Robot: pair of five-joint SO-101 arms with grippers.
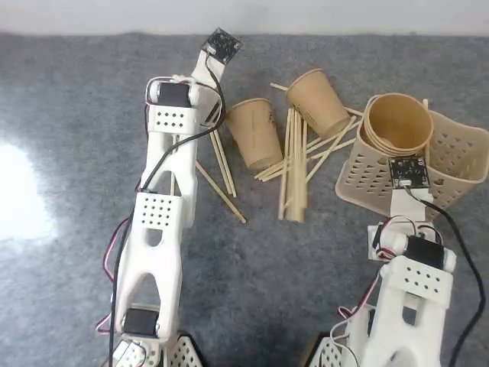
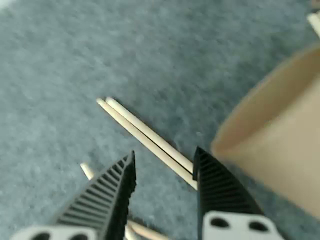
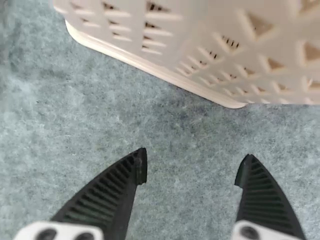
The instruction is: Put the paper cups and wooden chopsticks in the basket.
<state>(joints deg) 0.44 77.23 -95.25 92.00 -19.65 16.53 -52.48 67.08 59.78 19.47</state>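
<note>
Left fingers (image 2: 107,195) released, low over the desk (image 2: 75,60). A pair of wooden chopsticks (image 2: 140,132) lies flat and runs in between the tips, nearer one finger, and a tipped paper cup (image 2: 275,145) lies just beside it. Right fingers (image 3: 110,192) also released and holding nothing, over bare desk near the basket (image 3: 200,50) wall. From above I see stacked cups (image 1: 397,122) standing in the basket, and two more cups (image 1: 254,134) on their sides among loose chopsticks (image 1: 294,164).
</note>
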